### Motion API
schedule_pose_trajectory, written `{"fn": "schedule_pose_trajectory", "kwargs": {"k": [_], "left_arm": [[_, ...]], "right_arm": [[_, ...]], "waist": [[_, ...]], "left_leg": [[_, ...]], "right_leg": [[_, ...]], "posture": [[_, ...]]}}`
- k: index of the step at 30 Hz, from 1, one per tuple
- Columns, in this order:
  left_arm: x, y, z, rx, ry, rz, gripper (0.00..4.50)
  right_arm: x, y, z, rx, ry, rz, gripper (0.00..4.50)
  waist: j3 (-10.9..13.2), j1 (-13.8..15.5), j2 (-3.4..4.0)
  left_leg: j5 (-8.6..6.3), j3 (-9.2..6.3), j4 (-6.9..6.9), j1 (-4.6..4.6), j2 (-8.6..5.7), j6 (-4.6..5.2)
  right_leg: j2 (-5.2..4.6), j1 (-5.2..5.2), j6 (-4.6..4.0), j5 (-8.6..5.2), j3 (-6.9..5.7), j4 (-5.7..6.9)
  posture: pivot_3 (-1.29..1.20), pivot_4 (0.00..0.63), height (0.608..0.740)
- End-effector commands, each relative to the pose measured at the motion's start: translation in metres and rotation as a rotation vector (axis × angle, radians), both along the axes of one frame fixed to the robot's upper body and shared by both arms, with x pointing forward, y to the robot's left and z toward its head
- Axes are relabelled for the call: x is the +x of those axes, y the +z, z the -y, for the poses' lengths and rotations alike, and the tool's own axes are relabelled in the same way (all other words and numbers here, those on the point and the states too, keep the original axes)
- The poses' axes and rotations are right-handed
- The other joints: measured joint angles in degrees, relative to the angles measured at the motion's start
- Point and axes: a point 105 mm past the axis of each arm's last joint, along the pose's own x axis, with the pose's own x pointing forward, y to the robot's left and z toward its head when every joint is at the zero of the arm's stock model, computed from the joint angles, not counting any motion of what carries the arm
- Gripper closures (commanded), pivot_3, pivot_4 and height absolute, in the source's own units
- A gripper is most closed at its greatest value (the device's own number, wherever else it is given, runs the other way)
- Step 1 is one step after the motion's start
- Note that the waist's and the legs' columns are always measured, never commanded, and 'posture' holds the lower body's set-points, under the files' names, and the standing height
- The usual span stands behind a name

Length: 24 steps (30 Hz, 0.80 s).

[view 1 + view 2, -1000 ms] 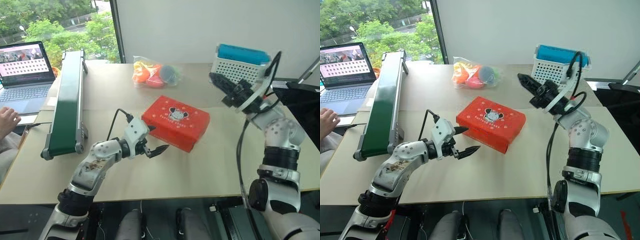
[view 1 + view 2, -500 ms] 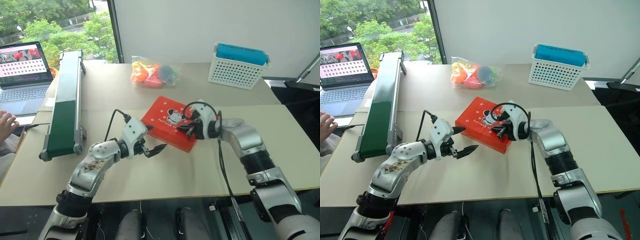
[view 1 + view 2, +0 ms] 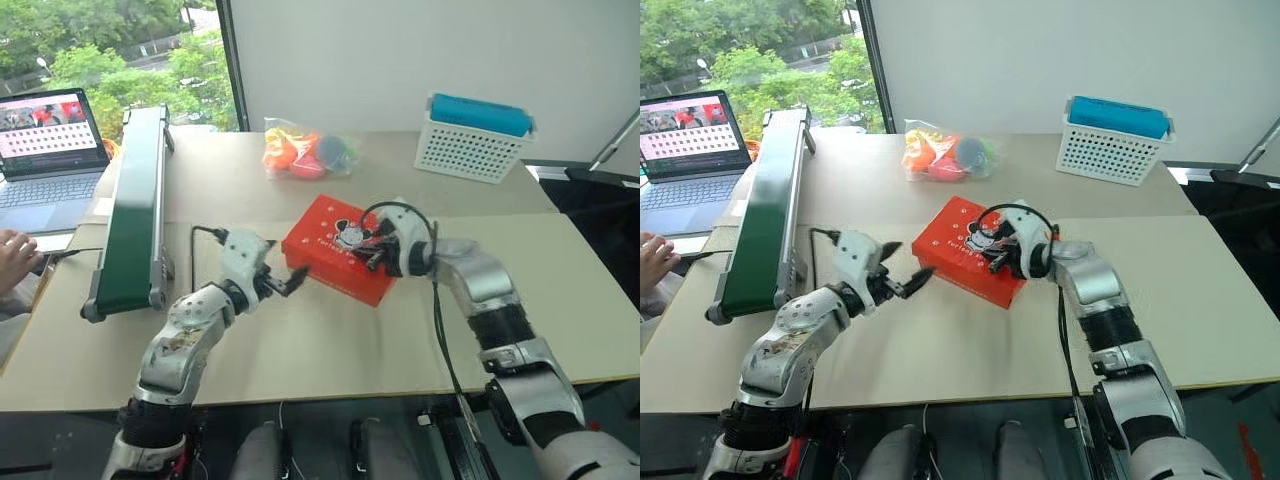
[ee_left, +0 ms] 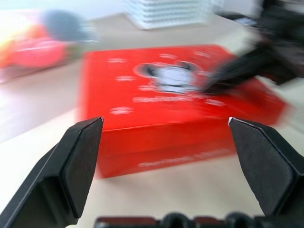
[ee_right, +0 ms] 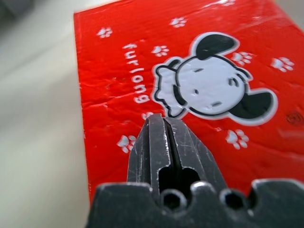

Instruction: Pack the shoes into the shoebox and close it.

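The red shoebox (image 3: 335, 262) lies shut on the table's middle, with a cartoon dog logo (image 5: 213, 88) and white text on its lid. My right gripper (image 5: 159, 119) is shut, its tips resting on the lid right beside the logo. My left gripper (image 3: 906, 262) is open, level with the table, facing the box's near-left end from a short gap; the box (image 4: 180, 99) sits between and beyond its fingers (image 4: 80, 161). The shoes are out of view.
A green conveyor (image 3: 130, 215) runs along the left, with a laptop (image 3: 45, 150) and a person's hand (image 3: 15, 255) beyond it. A clear bag of orange and blue toys (image 3: 305, 150) and a white basket (image 3: 475, 135) stand at the back.
My right arm has swung down from beside the basket onto the box lid and settled there, shut. My left gripper has shifted left and turned toward the box, still open.
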Motion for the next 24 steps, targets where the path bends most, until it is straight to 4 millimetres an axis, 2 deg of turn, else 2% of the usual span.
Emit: {"fn": "schedule_pose_trajectory", "kwargs": {"k": [1, 3, 5, 7, 9, 12, 15, 24], "left_arm": [[0.007, 0.013, -0.035, -0.042, 0.211, 0.067, 0.00], [0.009, 0.012, -0.047, -0.056, 0.282, 0.066, 0.00], [0.011, 0.010, -0.053, -0.069, 0.312, 0.057, 0.00], [0.014, 0.004, -0.063, -0.093, 0.368, 0.037, 0.00], [0.016, -0.002, -0.070, -0.112, 0.418, 0.019, 0.00], [0.017, -0.010, -0.075, -0.130, 0.456, -0.004, 0.00], [0.018, -0.019, -0.075, -0.136, 0.469, -0.033, 0.00], [0.018, -0.027, -0.078, -0.106, 0.498, -0.042, 0.00]], "right_arm": [[-0.015, 0.072, 0.031, 0.243, -0.056, 0.157, 4.43], [-0.021, 0.082, 0.049, 0.289, -0.104, 0.176, 4.43], [-0.021, 0.080, 0.066, 0.283, -0.176, 0.179, 4.43], [-0.007, 0.054, 0.114, 0.099, -0.440, 0.173, 4.43], [-0.004, 0.023, 0.163, -0.179, -0.658, 0.162, 4.43], [-0.011, 0.004, 0.200, -0.350, -0.788, 0.185, 4.43], [-0.018, -0.008, 0.215, -0.414, -0.847, 0.206, 4.43], [-0.023, -0.013, 0.217, -0.474, -0.861, 0.253, 4.43]], "waist": [[0.00, 0.17, 0.00], [0.00, 0.50, 0.00], [0.00, 0.79, -0.01], [-0.01, 1.00, -0.01], [-0.01, 1.23, -0.02], [0.00, 1.22, -0.03], [0.00, 0.68, -0.02], [0.01, -0.16, -0.03]], "left_leg": [[0.01, 0.04, 0.02, -0.20, -0.05, 0.00], [0.01, 0.02, 0.03, -0.32, -0.06, 0.01], [0.00, -0.01, 0.05, -0.34, -0.06, 0.02], [-0.01, -0.01, 0.10, -0.32, -0.06, 0.04], [-0.01, 0.01, 0.14, -0.29, -0.11, 0.05], [0.01, 0.05, 0.11, -0.35, -0.16, 0.07], [0.02, 0.10, 0.07, -0.41, -0.17, 0.05], [0.03, 0.17, 0.08, -0.22, -0.09, 0.04]], "right_leg": [[-0.05, -0.26, 0.01, 0.03, 0.02, 0.06], [-0.07, -0.34, 0.01, 0.03, -0.02, 0.07], [-0.07, -0.33, 0.01, 0.03, -0.07, 0.04], [-0.07, -0.29, 0.01, 0.03, -0.08, 0.03], [-0.08, -0.23, 0.01, 0.02, -0.08, -0.01], [-0.09, -0.31, 0.04, 0.00, -0.04, -0.04], [-0.08, -0.42, 0.05, -0.01, 0.01, 0.02], [-0.02, -0.30, 0.09, -0.03, 0.09, 0.01]], "posture": [[0.00, 0.150, 0.699], [0.00, 0.150, 0.699], [0.00, 0.150, 0.699], [0.00, 0.150, 0.699], [0.00, 0.150, 0.699], [0.00, 0.150, 0.699], [0.00, 0.150, 0.699], [0.00, 0.150, 0.699]]}}
